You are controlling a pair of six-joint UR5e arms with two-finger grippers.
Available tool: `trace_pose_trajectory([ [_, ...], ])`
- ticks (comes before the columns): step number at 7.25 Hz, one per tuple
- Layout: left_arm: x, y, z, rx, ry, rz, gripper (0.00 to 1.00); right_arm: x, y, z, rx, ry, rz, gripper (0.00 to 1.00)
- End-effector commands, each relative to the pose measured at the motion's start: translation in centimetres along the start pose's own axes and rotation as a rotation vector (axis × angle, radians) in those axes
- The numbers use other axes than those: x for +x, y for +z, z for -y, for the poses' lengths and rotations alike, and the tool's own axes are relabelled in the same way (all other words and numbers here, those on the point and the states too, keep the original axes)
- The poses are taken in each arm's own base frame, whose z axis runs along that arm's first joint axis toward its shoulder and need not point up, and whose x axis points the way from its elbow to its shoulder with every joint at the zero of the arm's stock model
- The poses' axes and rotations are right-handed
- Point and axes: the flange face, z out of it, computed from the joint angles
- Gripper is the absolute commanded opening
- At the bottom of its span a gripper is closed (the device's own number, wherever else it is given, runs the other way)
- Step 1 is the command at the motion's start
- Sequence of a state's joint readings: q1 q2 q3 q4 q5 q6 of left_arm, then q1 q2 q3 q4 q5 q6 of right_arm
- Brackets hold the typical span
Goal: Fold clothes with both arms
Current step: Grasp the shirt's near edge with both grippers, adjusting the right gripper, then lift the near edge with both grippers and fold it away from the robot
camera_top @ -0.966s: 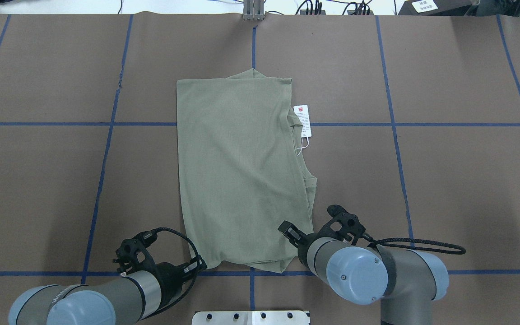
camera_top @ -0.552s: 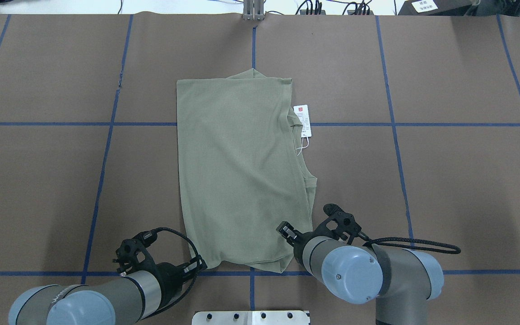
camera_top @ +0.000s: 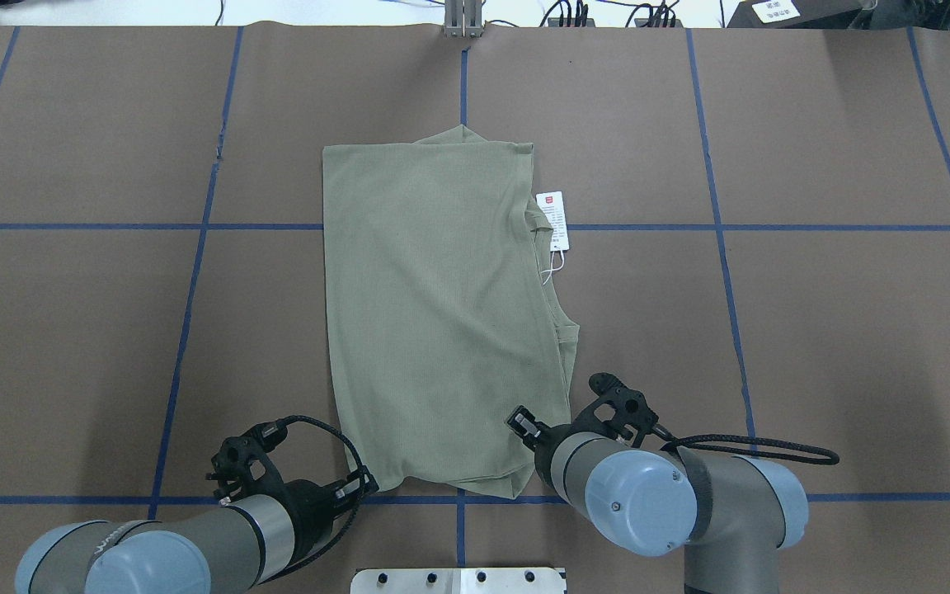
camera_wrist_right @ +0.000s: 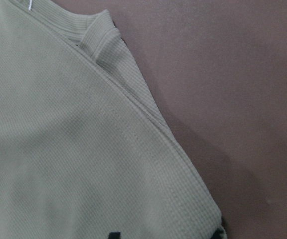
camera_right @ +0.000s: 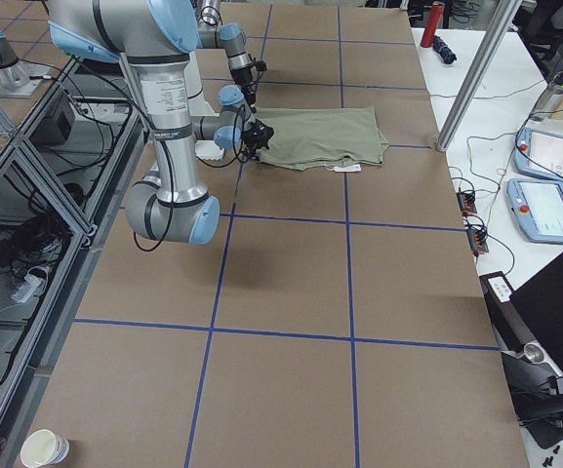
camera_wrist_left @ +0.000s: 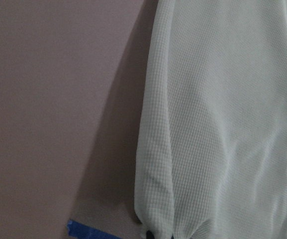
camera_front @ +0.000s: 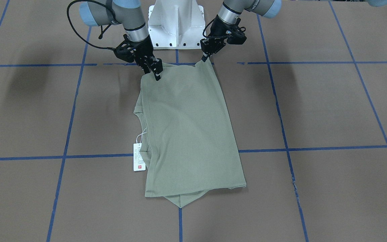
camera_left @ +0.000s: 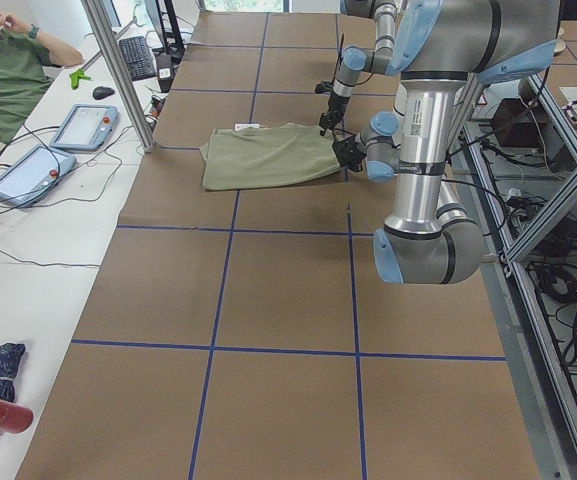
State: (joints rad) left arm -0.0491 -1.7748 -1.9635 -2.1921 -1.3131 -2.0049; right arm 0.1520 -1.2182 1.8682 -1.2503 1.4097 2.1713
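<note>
The pale sage-green shirt (camera_top: 442,313) lies folded into a long strip on the brown table, also seen from the front (camera_front: 186,134). Its white hang tag (camera_top: 552,219) sticks out on the right side. My left gripper (camera_front: 203,60) is shut on the near left corner of the hem. That corner shows pinched and slightly raised in the left wrist view (camera_wrist_left: 153,219). My right gripper (camera_front: 156,75) sits on the near right corner with its fingertips (camera_wrist_right: 114,234) apart, one on the cloth and one at its edge. From overhead its jaws are visible beside the wrist.
The white pedestal base (camera_front: 175,23) stands just behind both grippers. A metal post (camera_top: 463,21) and cables sit at the far table edge. Blue tape lines (camera_top: 195,289) cross the brown cover. An operator (camera_left: 8,70) and tablets (camera_left: 83,125) are beyond the far side.
My right arm has shifted slightly left over the shirt's near right corner. The left arm and the shirt have not visibly moved.
</note>
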Motion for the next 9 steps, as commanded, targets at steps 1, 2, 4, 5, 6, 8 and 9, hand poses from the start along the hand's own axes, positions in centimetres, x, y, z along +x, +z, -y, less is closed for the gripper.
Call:
trace_pose_trajectory([
  [1, 0.0, 0.0, 0.0, 0.000, 0.000, 0.000, 0.00, -0.3, -0.2, -0.2, -0.004, 0.045, 0.005, 0.00],
  [2, 0.0, 0.0, 0.0, 0.000, 0.000, 0.000, 0.00, -0.2, -0.1, -0.2, -0.003, 0.045, 0.004, 0.00],
  [4, 0.6, -0.3, -0.1, -0.006, -0.002, -0.012, 0.00, -0.6, -0.7, -0.1, -0.008, 0.050, 0.015, 0.00],
  [5, 1.6, -1.9, 0.0, -0.021, 0.001, -0.039, 0.00, -1.5, -2.5, 0.2, -0.021, 0.058, 0.033, 0.00],
  [6, 3.2, -4.7, -0.1, -0.074, 0.028, -0.042, 0.00, -2.4, -6.6, 0.3, -0.013, 0.052, 0.014, 0.00],
  [8, 7.7, -14.6, -0.4, -0.201, 0.023, -0.050, 0.00, -3.4, -17.4, 1.0, -0.072, 0.057, 0.008, 0.00],
  [9, 9.2, -18.4, 1.0, -0.221, 0.017, -0.031, 0.00, -5.0, -21.3, 1.2, -0.095, 0.067, 0.000, 0.00],
])
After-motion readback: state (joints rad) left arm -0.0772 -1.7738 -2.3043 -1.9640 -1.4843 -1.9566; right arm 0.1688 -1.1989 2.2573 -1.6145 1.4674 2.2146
